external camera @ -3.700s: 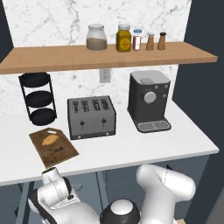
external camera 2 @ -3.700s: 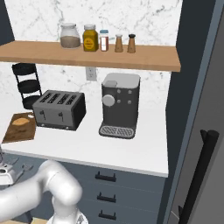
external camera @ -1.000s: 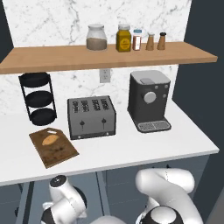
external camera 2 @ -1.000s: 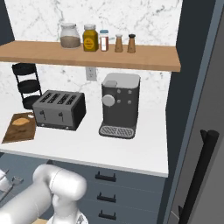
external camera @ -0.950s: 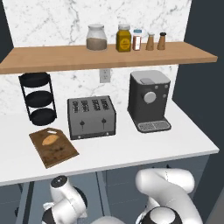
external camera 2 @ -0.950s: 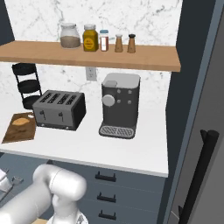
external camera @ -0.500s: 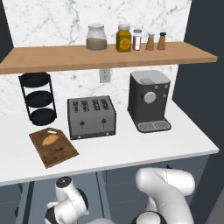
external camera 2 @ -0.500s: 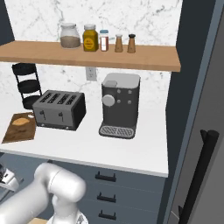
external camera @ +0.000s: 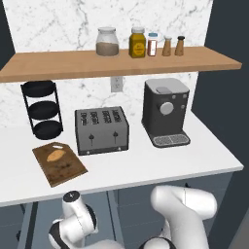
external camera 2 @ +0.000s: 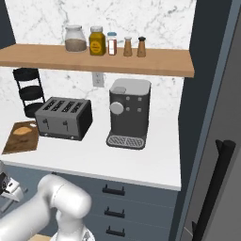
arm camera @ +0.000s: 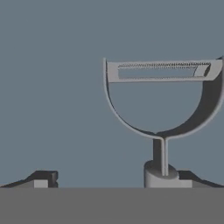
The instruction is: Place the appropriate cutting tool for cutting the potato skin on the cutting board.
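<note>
While on the cutting board (external camera: 61, 165) the potato (external camera: 54, 155), hand (arm camera: 109, 179) open, not gripping peeler (arm camera: 162, 100).

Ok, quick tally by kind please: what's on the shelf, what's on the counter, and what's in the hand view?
Shelf containers: 5, from the big jar to the last shaker
Counter appliances: 2, toaster and coffee machine
Tiered rack: 1
Cutting board: 1
Potato: 1
Peeler: 1
Total: 11

The grey peeler (arm camera: 162, 103) stands upright by the right fingertip (arm camera: 186, 178), looped head up, against blue-grey.
</note>
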You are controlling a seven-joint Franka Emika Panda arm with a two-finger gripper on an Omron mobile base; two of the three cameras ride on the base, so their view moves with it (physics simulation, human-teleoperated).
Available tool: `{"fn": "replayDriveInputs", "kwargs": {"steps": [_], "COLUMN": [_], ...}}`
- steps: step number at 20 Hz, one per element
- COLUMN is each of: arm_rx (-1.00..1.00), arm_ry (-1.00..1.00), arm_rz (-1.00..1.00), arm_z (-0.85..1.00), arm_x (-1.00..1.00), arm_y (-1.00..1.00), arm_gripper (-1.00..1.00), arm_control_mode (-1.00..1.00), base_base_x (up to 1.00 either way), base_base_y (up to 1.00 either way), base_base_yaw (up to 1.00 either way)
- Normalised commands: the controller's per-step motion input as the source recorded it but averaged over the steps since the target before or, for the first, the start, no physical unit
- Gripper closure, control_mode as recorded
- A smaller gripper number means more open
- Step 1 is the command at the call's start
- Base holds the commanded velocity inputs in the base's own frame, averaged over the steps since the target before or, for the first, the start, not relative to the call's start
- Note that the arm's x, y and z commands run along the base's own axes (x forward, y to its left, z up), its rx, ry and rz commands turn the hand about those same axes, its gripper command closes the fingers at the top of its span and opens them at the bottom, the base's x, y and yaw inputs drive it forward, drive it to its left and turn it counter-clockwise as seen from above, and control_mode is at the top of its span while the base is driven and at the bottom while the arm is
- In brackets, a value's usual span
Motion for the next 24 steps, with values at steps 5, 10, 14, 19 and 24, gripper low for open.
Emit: {"fn": "replayDriveInputs", "kwargs": {"steps": [5,10,14,19,24], "arm_rx": [-0.01,0.00,0.00,0.00,-0.03], "arm_ry": [-0.04,-0.08,-0.12,-0.09,-0.10], "arm_rz": [0.00,0.00,-0.01,-0.10,-0.05], "arm_z": [-0.52,-0.32,-0.05,0.15,0.95], "arm_x": [-0.35,-0.23,-0.24,-0.16,-0.31], "arm_y": [-0.03,0.00,0.00,0.02,0.00], "arm_gripper": [1.00,1.00,1.00,1.00,1.00], "arm_control_mode": [-1.00,-1.00,-1.00,-1.00,-1.00], "base_base_x": [0.00,0.00,0.00,0.00,0.00], "base_base_y": [0.00,0.00,0.00,0.00,0.00], "base_base_yaw": [0.00,0.00,0.00,0.00,0.00]}}
